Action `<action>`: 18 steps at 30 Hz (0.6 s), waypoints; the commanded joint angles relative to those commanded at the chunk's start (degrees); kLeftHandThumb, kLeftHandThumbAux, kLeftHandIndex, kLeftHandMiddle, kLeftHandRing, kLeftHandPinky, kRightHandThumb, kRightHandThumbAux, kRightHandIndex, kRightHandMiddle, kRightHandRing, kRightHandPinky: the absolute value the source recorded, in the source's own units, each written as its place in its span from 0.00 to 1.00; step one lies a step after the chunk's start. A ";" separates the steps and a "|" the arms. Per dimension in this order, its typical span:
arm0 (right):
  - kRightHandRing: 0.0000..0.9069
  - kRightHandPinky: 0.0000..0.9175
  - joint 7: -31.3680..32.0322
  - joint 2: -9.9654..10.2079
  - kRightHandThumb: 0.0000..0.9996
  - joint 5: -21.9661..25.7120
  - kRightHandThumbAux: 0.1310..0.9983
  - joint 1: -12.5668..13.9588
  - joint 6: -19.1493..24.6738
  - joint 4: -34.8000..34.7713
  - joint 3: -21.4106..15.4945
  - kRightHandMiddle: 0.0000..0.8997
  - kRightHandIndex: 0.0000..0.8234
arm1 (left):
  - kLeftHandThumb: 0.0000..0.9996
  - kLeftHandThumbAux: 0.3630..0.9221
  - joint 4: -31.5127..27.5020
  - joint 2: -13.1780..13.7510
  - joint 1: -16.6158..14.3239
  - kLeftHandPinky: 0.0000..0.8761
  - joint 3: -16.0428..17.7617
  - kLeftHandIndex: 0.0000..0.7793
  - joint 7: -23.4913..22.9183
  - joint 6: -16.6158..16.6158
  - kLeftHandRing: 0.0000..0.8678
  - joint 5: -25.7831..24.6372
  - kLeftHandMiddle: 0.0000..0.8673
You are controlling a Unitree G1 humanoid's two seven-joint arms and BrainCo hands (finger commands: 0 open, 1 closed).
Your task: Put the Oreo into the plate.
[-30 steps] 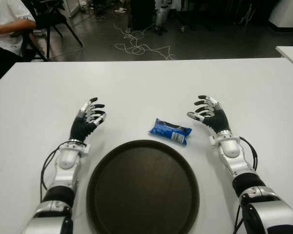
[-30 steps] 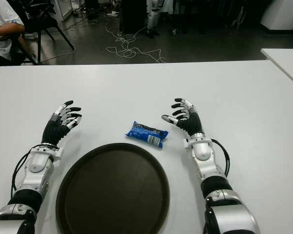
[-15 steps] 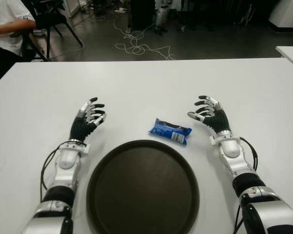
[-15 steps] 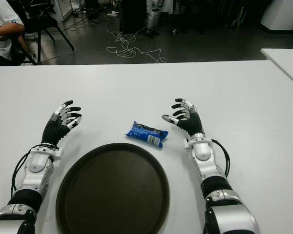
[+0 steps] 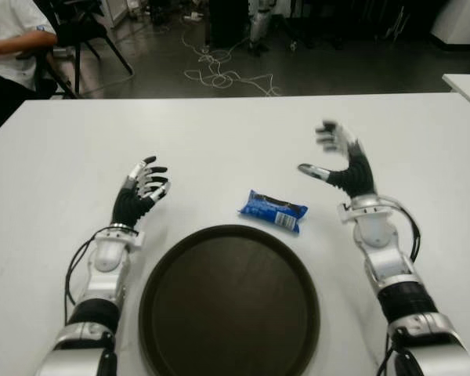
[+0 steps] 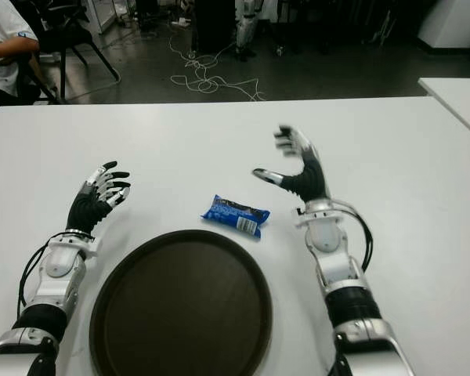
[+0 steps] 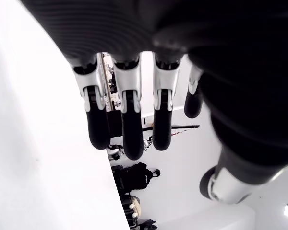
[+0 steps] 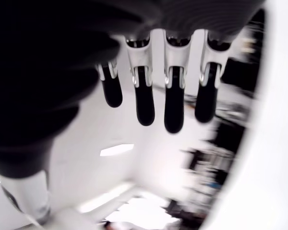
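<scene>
My right hand hangs spread and empty, just right of the Oreo, whose long axis runs left-right beyond the plate. Left hand, open, sits farther off.

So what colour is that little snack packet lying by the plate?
Blue with some white on it, the Oreo packet; clearest in the left eye view.

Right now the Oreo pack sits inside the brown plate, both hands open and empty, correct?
Not quite. The Oreo pack lies on the white table, just beyond the brown plate's far rim, not inside it; the left eye view shows this. The left hand and right hand are open and empty.
</scene>
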 joint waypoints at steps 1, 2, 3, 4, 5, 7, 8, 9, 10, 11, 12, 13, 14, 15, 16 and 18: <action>0.32 0.34 -1.20 -0.55 0.00 -2.27 0.71 -0.21 -0.39 -0.97 0.26 0.29 0.23 | 0.33 0.62 -0.16 0.03 0.02 0.35 -0.09 0.19 0.00 0.09 0.34 0.11 0.33; 0.31 0.34 -2.05 -0.88 0.00 -3.85 0.72 -0.30 -0.48 -1.77 0.47 0.27 0.21 | 0.32 0.62 -0.27 0.06 0.03 0.36 -0.15 0.19 0.02 0.15 0.35 0.20 0.33; 0.30 0.33 -2.68 -1.11 0.00 -4.98 0.72 -0.34 -0.48 -2.39 0.62 0.26 0.20 | 0.32 0.61 -0.35 0.08 0.02 0.37 -0.20 0.19 0.03 0.20 0.35 0.25 0.33; 0.30 0.33 -3.09 -1.22 0.00 -5.68 0.73 -0.32 -0.40 -2.79 0.72 0.26 0.19 | 0.31 0.61 -0.40 0.09 0.01 0.37 -0.22 0.19 0.04 0.22 0.35 0.29 0.33; 0.29 0.33 -3.92 -1.30 0.00 -7.08 0.73 -0.29 0.04 -3.47 0.97 0.25 0.19 | 0.31 0.61 -0.68 0.11 0.11 0.37 -0.30 0.19 0.13 0.34 0.35 0.43 0.33; 0.26 0.29 -5.52 -1.36 0.00 -9.96 0.73 -0.31 1.25 -4.57 1.65 0.22 0.16 | 0.30 0.61 -1.25 0.10 0.33 0.37 -0.41 0.19 0.28 0.57 0.35 0.64 0.33; 0.24 0.24 -6.22 -1.35 0.00 -11.21 0.73 -0.37 1.91 -4.92 2.03 0.20 0.13 | 0.29 0.62 -1.45 0.08 0.38 0.37 -0.44 0.19 0.35 0.68 0.36 0.70 0.33; 0.21 0.20 -6.94 -1.21 0.00 -13.05 0.73 -0.63 3.19 -5.24 2.81 0.19 0.12 | 0.29 0.62 -1.63 0.04 0.41 0.37 -0.43 0.19 0.38 0.84 0.36 0.68 0.33; 0.20 0.17 -6.48 -0.80 0.00 -16.62 0.73 -1.04 6.13 -5.88 4.99 0.18 0.11 | 0.29 0.61 -1.72 -0.01 0.41 0.37 -0.36 0.19 0.29 1.00 0.36 0.52 0.33; 0.15 0.12 -6.08 -0.51 0.00 -19.07 0.73 -1.32 8.25 -6.33 6.57 0.14 0.08 | 0.30 0.61 -1.76 -0.03 0.40 0.37 -0.31 0.19 0.21 1.11 0.36 0.39 0.33; 0.13 0.10 -5.21 -0.14 0.00 -21.23 0.72 -1.24 10.36 -6.70 8.30 0.12 0.07 | 0.31 0.61 -1.65 -0.04 0.35 0.37 -0.26 0.19 0.09 1.11 0.36 0.27 0.33; 0.10 0.09 -4.67 0.05 0.00 -22.37 0.72 -1.11 11.74 -6.98 9.41 0.10 0.05 | 0.31 0.61 -1.56 -0.04 0.31 0.37 -0.23 0.19 0.01 1.10 0.36 0.21 0.33; 0.09 0.08 -4.50 0.09 0.00 -22.76 0.71 -0.96 12.53 -7.20 9.98 0.08 0.04 | 0.31 0.61 -1.51 -0.04 0.29 0.37 -0.23 0.19 -0.01 1.09 0.36 0.19 0.33; 0.07 0.07 -3.67 0.35 0.00 -23.50 0.71 -0.48 13.79 -7.46 11.19 0.07 0.03 | 0.32 0.61 -1.43 -0.05 0.27 0.37 -0.22 0.19 -0.09 1.02 0.36 0.15 0.33; 0.07 0.07 -2.16 0.30 0.00 -24.03 0.71 0.05 14.91 -7.52 12.52 0.06 0.02 | 0.32 0.61 -1.31 -0.05 0.24 0.37 -0.20 0.19 -0.15 0.94 0.36 0.11 0.33; 0.06 0.06 0.80 -0.15 0.00 -24.63 0.71 0.70 16.63 -8.02 14.48 0.05 0.01 | 0.32 0.62 -1.07 -0.04 0.16 0.38 -0.15 0.19 -0.30 0.86 0.36 0.00 0.33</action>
